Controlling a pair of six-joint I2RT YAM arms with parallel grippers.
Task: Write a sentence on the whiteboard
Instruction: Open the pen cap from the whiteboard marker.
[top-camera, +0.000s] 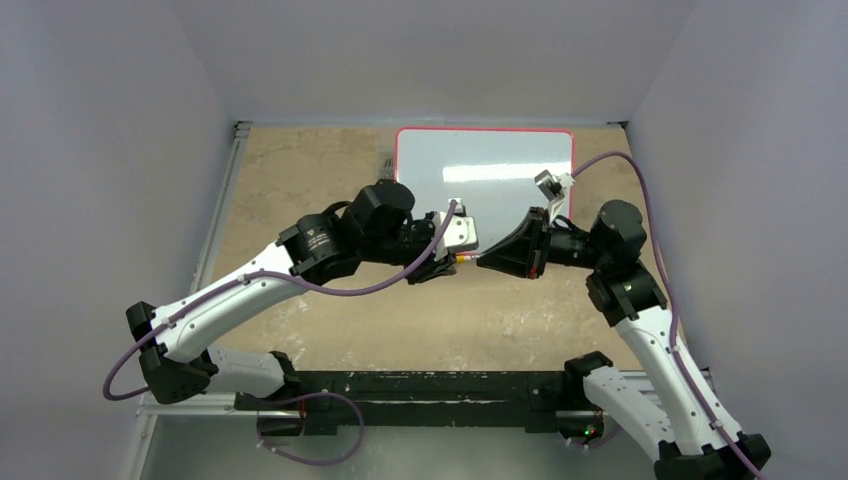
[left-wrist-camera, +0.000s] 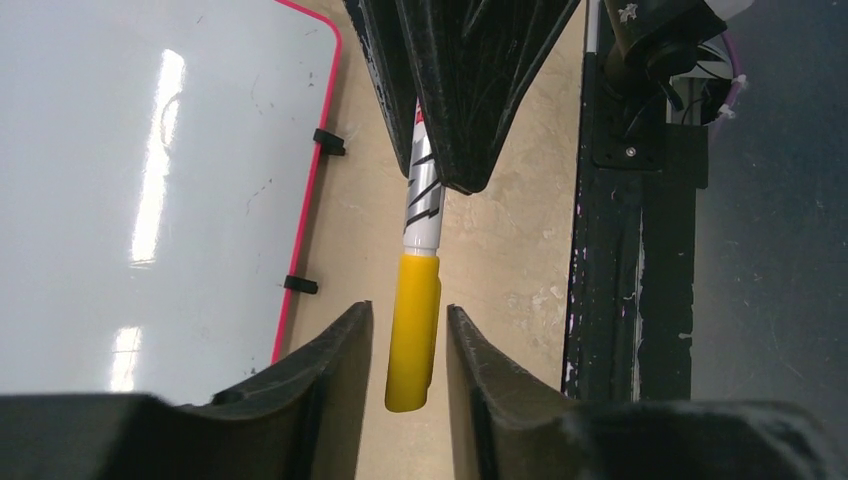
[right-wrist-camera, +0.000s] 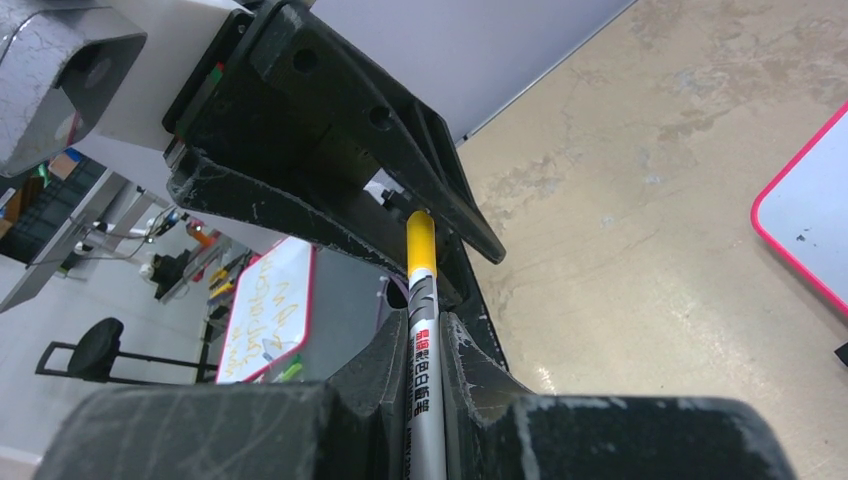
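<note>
The whiteboard (top-camera: 485, 170) lies flat at the table's far side, glossy white in a red-pink frame, and no sentence shows on it. In front of it the two arms meet tip to tip. My right gripper (right-wrist-camera: 428, 325) is shut on the silver barrel of a marker (right-wrist-camera: 424, 345). The marker's yellow cap (left-wrist-camera: 413, 330) points into my left gripper (left-wrist-camera: 410, 315). The left jaws stand either side of the cap with a thin gap on each side, so they are open. The board's edge (left-wrist-camera: 150, 170) and its two black feet (left-wrist-camera: 328, 142) lie left of the cap.
A black rail (top-camera: 420, 385) carrying both arm bases runs along the near edge, also seen as the rail (left-wrist-camera: 620, 250) in the left wrist view. Grey walls enclose the tan table (top-camera: 300, 180). Far behind, a second red-framed board (right-wrist-camera: 265, 305) bears yellow writing.
</note>
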